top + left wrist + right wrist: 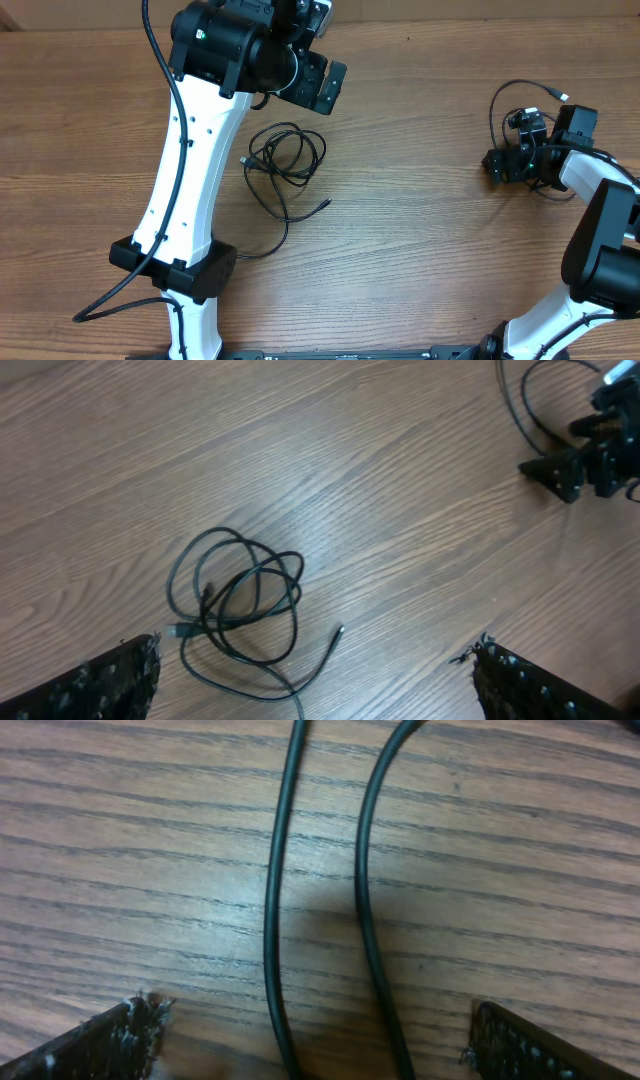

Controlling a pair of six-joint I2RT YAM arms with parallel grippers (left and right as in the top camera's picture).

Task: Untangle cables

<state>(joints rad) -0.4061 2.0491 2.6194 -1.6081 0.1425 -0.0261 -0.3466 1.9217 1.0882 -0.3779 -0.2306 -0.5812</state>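
A thin black cable lies in a tangled coil on the wooden table, with a plug end at its left and a loose end trailing right. It also shows in the left wrist view. My left gripper hangs open and empty above and behind the coil; its fingers frame it from above. A second thin cable loops at the far right, with a light plug end. My right gripper is low at that cable, open, with two strands running between its fingers.
The left arm's white link crosses the table's left side from its base. The right arm stands at the right edge. The right gripper also shows in the left wrist view. Bare wood lies between the two cables.
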